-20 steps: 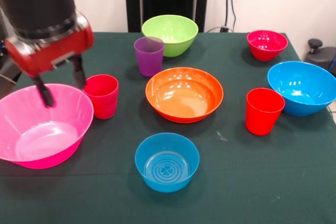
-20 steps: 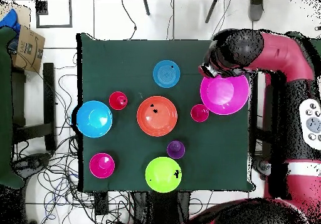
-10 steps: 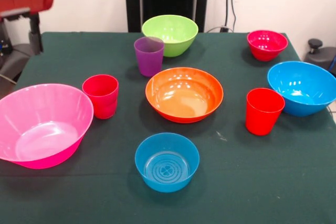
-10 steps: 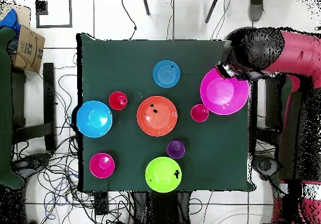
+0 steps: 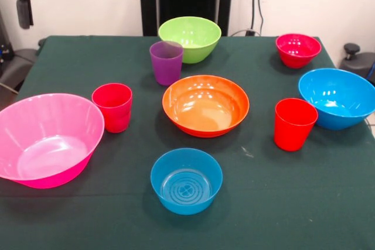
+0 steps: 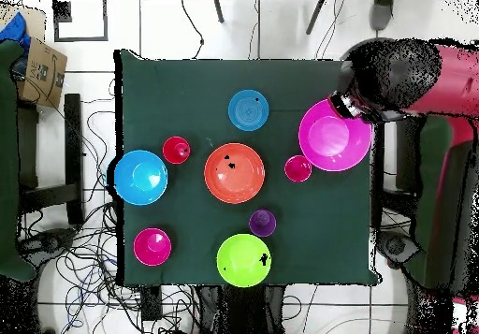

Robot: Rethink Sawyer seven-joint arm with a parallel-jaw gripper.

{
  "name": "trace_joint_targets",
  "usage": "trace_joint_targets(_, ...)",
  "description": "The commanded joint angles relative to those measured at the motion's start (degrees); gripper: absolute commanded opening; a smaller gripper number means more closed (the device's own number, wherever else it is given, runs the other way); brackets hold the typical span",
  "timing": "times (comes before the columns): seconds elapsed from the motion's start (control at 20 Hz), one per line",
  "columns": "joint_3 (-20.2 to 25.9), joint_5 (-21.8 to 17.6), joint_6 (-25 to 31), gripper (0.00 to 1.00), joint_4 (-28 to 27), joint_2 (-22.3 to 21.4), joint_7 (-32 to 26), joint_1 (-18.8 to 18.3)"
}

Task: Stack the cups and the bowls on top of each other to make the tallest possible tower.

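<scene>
Waiting on the first stack

Spreading across the dark green tablecloth (image 5: pixel 293 203), every piece sits apart, so no tower exists yet. Glossy orange plastic bowl (image 5: pixel 205 105) holds centre; translucent purple ribbed cup (image 5: pixel 166 62) stands just behind it. Gripper (image 5: pixel 23 4) hangs at the table's corner, clear of everything; it is open and empty.

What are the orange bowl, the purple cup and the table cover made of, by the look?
Orange bowl: likely hard plastic, glossy; bright light spots show on its inner wall. Purple cup: probably plastic too, slightly translucent, with a duller sheen. Table cover: looks like dark green cloth or felt, matte, no reflections.
</scene>
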Motion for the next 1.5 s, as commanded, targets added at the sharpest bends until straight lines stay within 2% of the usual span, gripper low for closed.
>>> trace_joint_targets(0.05, -3.01, 1.63, 3.77, 1.00, 10.21, -1.72, 1.72, -0.45)
trace_joint_targets(0.15, -1.38, 3.54, 0.41, 1.00, 11.44, -1.68, 0.79, -1.80)
trace_joint_targets(0.25, -1.90, 2.69, 1.71, 1.00, 10.63, -1.52, 0.15, -1.34)
trace_joint_targets(0.6, -1.07, 4.25, 1.99, 1.00, 9.63, 0.66, 1.64, -0.67)
trace_joint_targets(0.8, -0.18, 5.79, -2.59, 1.00, 12.75, 2.00, 2.14, -1.54)
trace_joint_targets(0.95, -0.49, 5.19, -6.30, 1.00, 15.01, 2.12, 2.23, -1.79)
trace_joint_targets(1.5, -1.70, 3.93, -13.35, 1.00, 19.98, 2.20, 5.55, -0.45)
